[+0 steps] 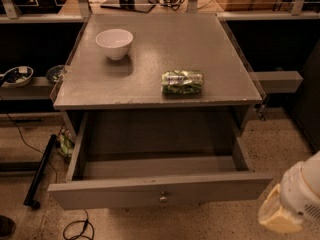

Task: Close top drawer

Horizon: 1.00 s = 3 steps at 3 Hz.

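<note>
On the speckled floor (225, 226) stands a grey cabinet (165, 49) bearing a bowl (114, 43) and a green packet (182, 82), its top drawer (125, 195) standing wide open, knob (163, 199) forward, with the gripper (280, 214) low at the right, just beside the drawer front's right end and apart from it, open or closed I cannot tell.

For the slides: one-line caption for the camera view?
Top drawer pulled open under a grey tabletop holding a white bowl and green packet; gripper at lower right of frame, near the drawer front.

Matt top drawer (115, 193), metal knob (163, 198), smooth end effector (280, 217) lower right
</note>
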Motion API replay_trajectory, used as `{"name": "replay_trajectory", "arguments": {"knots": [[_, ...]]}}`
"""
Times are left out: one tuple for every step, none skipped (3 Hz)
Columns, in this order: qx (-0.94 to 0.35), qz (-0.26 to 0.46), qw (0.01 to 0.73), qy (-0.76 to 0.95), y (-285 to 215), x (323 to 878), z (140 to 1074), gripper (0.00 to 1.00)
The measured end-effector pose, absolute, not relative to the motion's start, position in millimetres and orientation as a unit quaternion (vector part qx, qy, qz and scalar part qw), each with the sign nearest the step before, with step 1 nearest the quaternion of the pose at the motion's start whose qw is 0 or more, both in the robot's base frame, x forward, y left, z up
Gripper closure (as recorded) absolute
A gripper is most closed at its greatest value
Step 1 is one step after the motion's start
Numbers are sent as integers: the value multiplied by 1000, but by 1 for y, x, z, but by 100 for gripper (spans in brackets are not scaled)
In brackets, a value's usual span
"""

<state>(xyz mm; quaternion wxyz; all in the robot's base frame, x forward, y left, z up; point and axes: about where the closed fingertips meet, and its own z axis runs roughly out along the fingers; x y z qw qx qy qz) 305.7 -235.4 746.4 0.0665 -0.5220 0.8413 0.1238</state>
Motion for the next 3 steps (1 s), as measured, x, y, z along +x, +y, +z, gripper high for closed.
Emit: {"name": "replay_trajectory", "arguments": {"knots": [[-505, 146, 56, 849, -223, 291, 678, 100], [-505, 146, 57, 849, -223, 291, 677, 100], [-492, 160, 70, 853, -222, 299, 669, 100]]}}
